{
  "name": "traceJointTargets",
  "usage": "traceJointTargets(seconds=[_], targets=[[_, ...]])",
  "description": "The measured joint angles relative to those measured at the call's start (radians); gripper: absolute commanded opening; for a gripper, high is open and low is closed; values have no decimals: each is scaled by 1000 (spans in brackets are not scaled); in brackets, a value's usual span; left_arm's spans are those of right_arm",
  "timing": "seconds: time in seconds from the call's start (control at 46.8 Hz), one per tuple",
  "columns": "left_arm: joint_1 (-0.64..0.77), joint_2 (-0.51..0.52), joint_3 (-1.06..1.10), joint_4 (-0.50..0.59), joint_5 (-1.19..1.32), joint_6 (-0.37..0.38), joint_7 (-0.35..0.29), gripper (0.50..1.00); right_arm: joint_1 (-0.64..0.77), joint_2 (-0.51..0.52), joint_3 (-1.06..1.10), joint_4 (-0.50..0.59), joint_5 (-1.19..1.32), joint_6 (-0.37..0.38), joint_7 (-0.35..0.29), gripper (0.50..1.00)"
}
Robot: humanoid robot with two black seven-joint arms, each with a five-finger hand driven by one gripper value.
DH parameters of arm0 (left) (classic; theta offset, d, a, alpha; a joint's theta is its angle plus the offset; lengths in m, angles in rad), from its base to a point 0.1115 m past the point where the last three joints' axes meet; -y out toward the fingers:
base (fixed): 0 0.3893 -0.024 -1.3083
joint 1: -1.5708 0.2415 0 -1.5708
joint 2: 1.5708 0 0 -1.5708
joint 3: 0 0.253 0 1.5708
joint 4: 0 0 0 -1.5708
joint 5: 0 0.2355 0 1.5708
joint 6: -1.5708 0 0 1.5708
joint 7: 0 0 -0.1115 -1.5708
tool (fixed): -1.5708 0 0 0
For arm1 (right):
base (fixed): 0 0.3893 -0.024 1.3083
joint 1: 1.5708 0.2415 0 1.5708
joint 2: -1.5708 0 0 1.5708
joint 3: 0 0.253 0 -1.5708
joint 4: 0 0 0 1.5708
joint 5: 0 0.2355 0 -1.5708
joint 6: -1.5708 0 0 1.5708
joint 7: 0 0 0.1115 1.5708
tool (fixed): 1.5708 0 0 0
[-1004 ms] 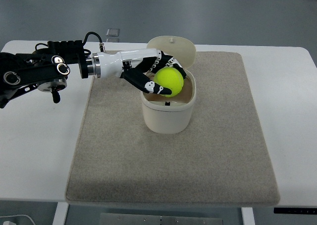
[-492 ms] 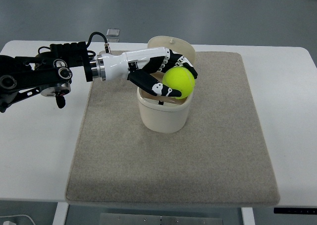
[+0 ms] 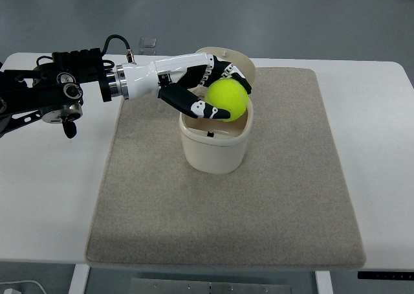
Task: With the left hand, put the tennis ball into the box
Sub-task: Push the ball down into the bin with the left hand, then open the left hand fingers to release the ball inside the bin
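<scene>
The left hand (image 3: 213, 96) is clamped on the tennis ball (image 3: 227, 100). Its black fingers (image 3: 194, 105) wrap the near side of the ball, and further fingers curl over the far side. The arm enters from the left edge of the frame and extends across the counter (image 3: 58, 171) to the work area.

The tennis ball is positioned above the open mouth of the box (image 3: 215, 142), over the rear part of the opening. It appears to sit at or slightly above rim level. Because the camera looks down steeply, the exact height of the ball relative to the rim cannot be fixed. The box is a cream, rounded container that stands upright on the grey mat (image 3: 226, 216). Its lid (image 3: 229, 61) is swung back behind the opening and is partly hidden by the hand.

Task status:

- Grasp: complete. The ball is secured in the left hand.
- Transport: complete or nearly complete. The ball is over the box opening, not beside it.
- Release: not yet done. The fingers are closed around the ball, and the ball does not rest on the box floor.

Remaining steps, as judged from this view: lower or centre the ball inside the rim, spread the fingers to release it, then withdraw the hand clear of the box and lid. The right hand is not visible.
</scene>
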Motion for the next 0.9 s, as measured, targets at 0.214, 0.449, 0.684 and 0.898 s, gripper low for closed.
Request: traceJointTargets(seconds=[0.214, 0.449, 0.684, 0.898], targets=[[2, 1, 2, 3, 1, -1, 0, 664, 0, 0, 0, 0, 0, 0, 0, 938], [4, 2, 3, 31, -1, 1, 0, 956, 0, 0, 0, 0, 0, 0, 0, 938], [4, 0, 2, 44, -2, 2, 0, 962, 0, 0, 0, 0, 0, 0, 0, 938], [10, 0, -9, 32, -3, 1, 0, 962, 0, 0, 0, 0, 0, 0, 0, 938]])
